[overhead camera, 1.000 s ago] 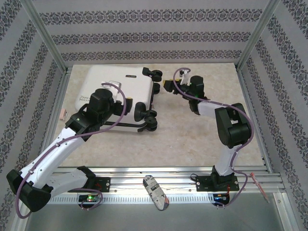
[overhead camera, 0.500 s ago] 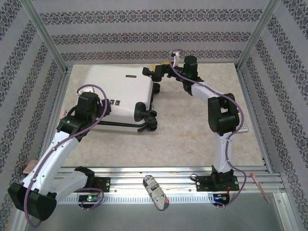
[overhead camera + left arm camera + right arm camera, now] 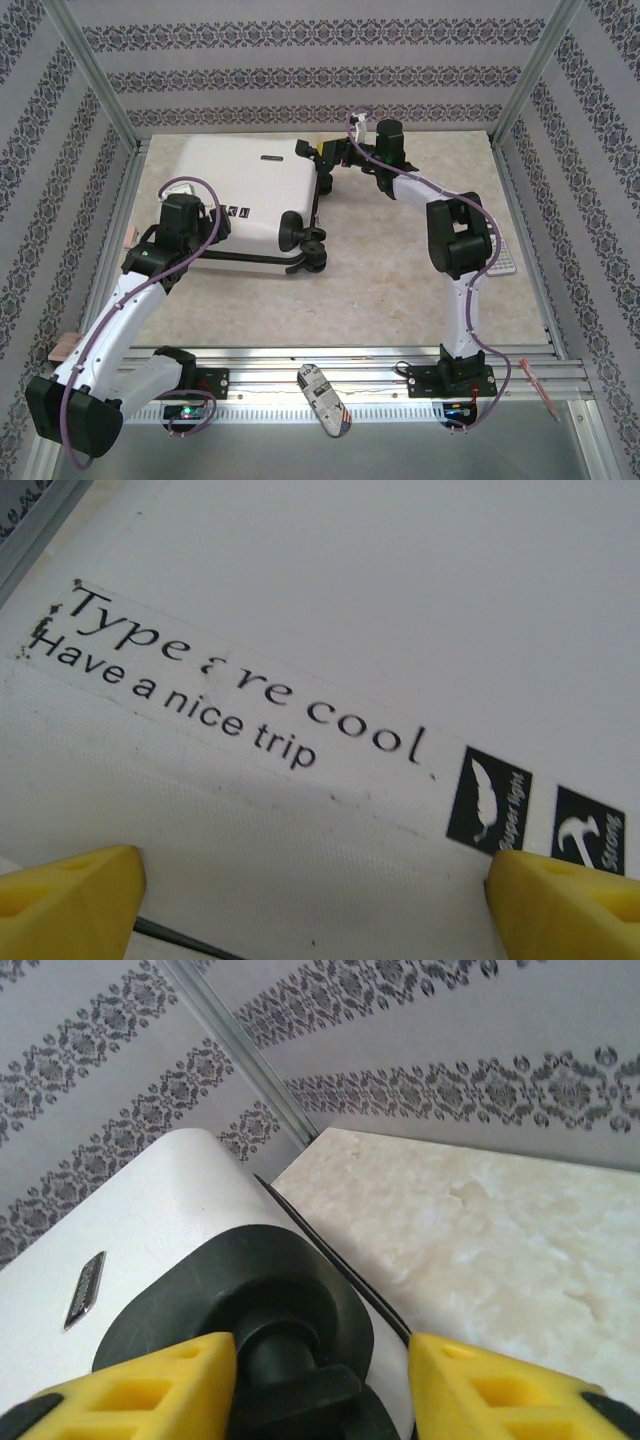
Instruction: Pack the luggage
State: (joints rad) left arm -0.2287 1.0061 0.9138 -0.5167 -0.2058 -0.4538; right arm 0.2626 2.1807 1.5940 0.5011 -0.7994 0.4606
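The left jaws gape wide and empty over the small white hard-shell suitcase point(image 3: 245, 190), while the right jaws straddle its black plastic wheel point(image 3: 270, 1300), though I cannot tell whether they grip it.

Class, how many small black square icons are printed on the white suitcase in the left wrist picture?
2. On the luggage, a feather icon sits right of the printed words; a hammer icon lies beside it at the frame's right edge. More may be cropped.

We have open beige stone-look tabletop point(image 3: 400, 285) right of and in front of the closed white hard-shell suitcase point(image 3: 245, 190), which fills the far-left corner; grey patterned walls point(image 3: 300, 60) close three sides.
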